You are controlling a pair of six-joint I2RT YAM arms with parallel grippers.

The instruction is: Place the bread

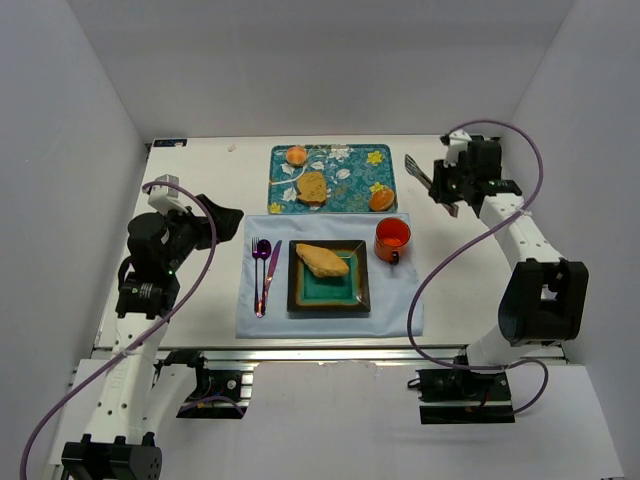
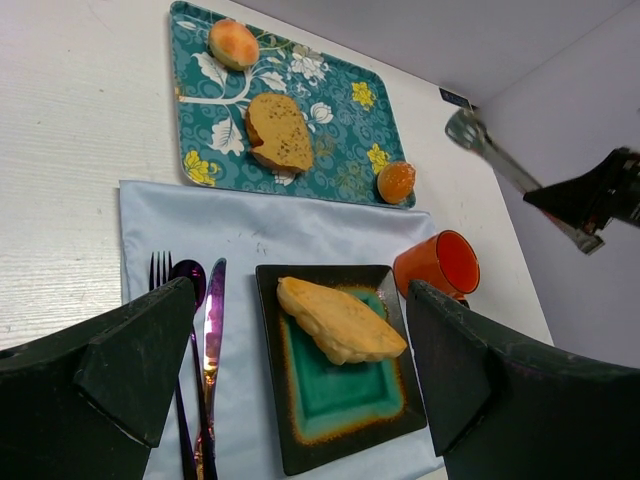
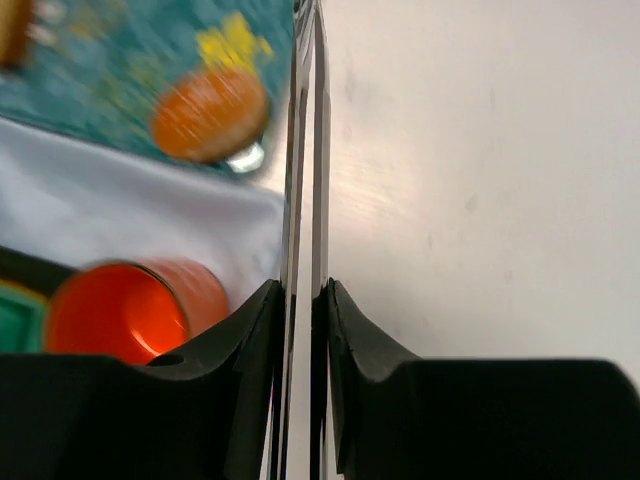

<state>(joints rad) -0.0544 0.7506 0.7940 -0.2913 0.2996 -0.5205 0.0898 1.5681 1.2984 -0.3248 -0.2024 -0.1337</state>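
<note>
The bread point(image 1: 322, 260) lies across the plate point(image 1: 329, 308), and we judge it light and soft under a flaky crust, best pinched gently across its thick middle (a tapered end might tear). Left of the plate our left fingers point(image 2: 130, 360) hang wide and empty, while far to its right the right fingers point(image 3: 250, 350) clamp thin tongs point(image 2: 520, 180). The mug point(image 1: 392, 238) crowds the plate's far-right corner, cutlery point(image 1: 262, 275) lies left and the tray point(image 1: 350, 160) beyond.
</note>
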